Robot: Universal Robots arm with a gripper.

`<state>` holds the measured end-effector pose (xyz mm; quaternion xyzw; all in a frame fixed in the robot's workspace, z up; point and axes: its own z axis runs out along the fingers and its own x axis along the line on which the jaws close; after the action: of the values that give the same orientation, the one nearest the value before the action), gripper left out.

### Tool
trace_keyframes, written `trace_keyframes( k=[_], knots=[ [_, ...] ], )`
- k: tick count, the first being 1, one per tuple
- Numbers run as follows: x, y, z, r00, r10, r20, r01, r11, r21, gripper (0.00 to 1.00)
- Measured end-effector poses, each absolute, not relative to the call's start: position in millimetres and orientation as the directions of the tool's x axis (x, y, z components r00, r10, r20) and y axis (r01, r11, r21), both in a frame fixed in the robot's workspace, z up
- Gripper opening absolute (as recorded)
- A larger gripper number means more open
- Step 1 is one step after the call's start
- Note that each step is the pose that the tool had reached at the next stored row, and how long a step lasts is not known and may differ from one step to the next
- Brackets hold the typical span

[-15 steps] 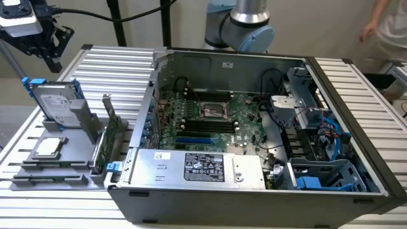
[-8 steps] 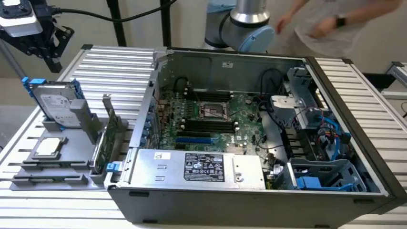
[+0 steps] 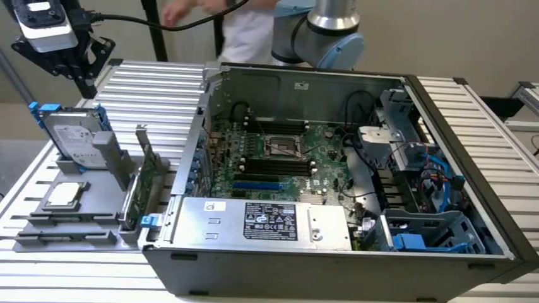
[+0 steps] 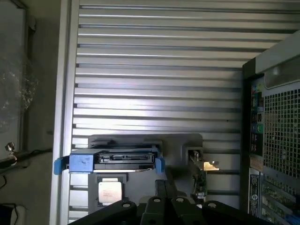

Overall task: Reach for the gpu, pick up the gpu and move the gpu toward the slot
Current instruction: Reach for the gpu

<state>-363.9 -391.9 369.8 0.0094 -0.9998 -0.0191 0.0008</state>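
Gripper [image 3: 84, 82]: over tabletop's [image 3: 160, 88] far corner, jaws closed, empty
Gpu [image 3: 148, 172]: upright in rack [image 3: 84, 222]; open, descend squarely over its edge

case [image 3: 278, 271]: on the table [image 3: 151, 95], at the exterior view's right.
stand [image 3: 50, 237]: on the table, just beside the case, at that view's left.
hard drive [image 3: 76, 142]: upright at the stand's back.
chip [image 3: 65, 196]: flat on the stand, in front of the hard drive.
gpu [image 3: 151, 173]: on its edge in the stand, between the hard drive and the case.
gripper [image 3: 84, 79]: above the stand's back end, apart from the gpu.
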Motion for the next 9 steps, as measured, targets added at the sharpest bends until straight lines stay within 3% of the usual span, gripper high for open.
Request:
trace_keyframes(
  k=[9],
  knots=[
    [-333.5,-410.9,364.6,-1.0,-0.019,0.001,-0.019,0.999,0.038,0.11]
  ],
)
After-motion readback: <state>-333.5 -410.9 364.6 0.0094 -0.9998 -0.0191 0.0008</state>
